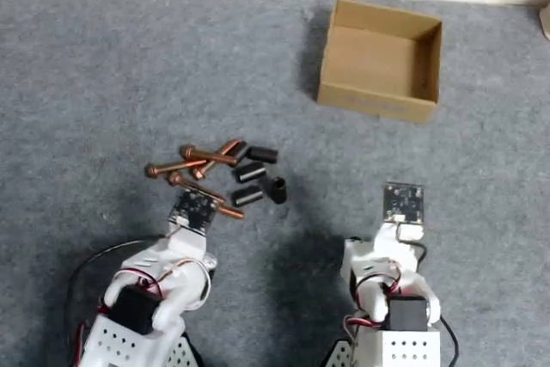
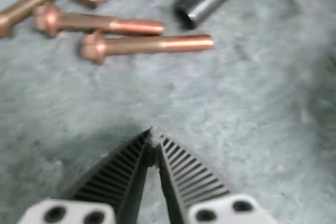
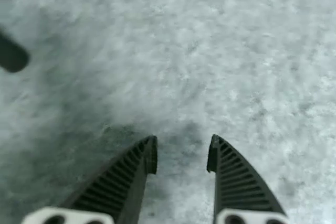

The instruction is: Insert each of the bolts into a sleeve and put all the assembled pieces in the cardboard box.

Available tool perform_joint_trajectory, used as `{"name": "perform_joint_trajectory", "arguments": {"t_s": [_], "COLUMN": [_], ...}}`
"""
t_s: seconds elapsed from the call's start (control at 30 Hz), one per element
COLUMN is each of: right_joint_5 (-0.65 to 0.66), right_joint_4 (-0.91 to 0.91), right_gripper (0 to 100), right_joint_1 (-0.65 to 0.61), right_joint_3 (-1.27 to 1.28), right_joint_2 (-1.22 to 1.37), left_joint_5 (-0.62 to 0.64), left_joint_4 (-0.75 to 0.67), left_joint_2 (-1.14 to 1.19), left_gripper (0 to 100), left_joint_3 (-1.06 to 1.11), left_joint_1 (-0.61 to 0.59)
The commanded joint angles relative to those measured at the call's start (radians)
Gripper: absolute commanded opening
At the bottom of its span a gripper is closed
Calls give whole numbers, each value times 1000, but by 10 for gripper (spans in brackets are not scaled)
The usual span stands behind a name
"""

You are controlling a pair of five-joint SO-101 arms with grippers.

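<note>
left arm: sits at the near edge of the desk (image 1: 103, 83), on the left side, leaning forward over the loose parts

left hand (image 2: 154, 139): fingers (image 2: 181, 166) pressed together tip to tip with nothing caught between them, low over the grey desk surface and just short of the copper pile

right arm: parked next to it on the right, also at the near edge

right hand (image 3: 181, 153): fingers spread apart, nothing in the gap, over a bare patch of desk off to the right of the parts

closest bolt (image 2: 152, 44): lies flat on the desk right ahead of the left hand's tips, flanged head out to one side, and a second one lies just behind it, roughly parallel

bolts (image 1: 193, 169): all copper coloured, scattered in a loose fan in front of the left arm, a couple crossing or touching each other, hard to say which

sleeves (image 1: 249, 172): short dark tubes, five as far as I can count, bunched just to the right of the bolts. One looks like it touches a bolt tip, but I honestly can't tell if anything is pushed in

cardboard box (image 1: 374, 102): way at the back right, open top facing up, well apart from both hands and from the whole pile
</note>
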Motion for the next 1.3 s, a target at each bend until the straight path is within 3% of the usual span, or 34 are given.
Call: {"name": "perform_joint_trajectory", "arguments": {"t_s": [0.0,0.13,0.33,0.43,0.63,0.83,0.93,1.0,1.13,1.23,1.27], "right_joint_5": [12,14,12,12,11,17,51,155,229,229,221], "right_joint_4": [4,5,-8,-24,-28,-254,-263,-263,-229,-125,-105], "right_gripper": [152,152,152,152,152,152,155,155,155,155,155], "right_joint_1": [-84,-96,150,216,199,157,116,84,62,58,58], "right_joint_3": [127,127,116,82,24,120,162,150,102,-31,-84], "right_joint_2": [-8,-8,-8,-8,-8,-7,-7,-7,-7,-7,-7], "left_joint_5": [-2,-2,-3,-3,-3,2,-6,-6,-34,-212,-242], "left_joint_4": [5,5,5,5,5,9,8,6,-71,-94,-94], "left_joint_2": [-10,-10,-10,-10,-10,-10,-10,-10,-10,-10,-8], "left_gripper": [7,7,7,7,7,6,6,6,6,5,5], "left_joint_3": [21,21,21,21,21,21,21,21,-56,-220,-268], "left_joint_1": [70,122,140,143,162,165,165,81,-263,-524,-536]}}
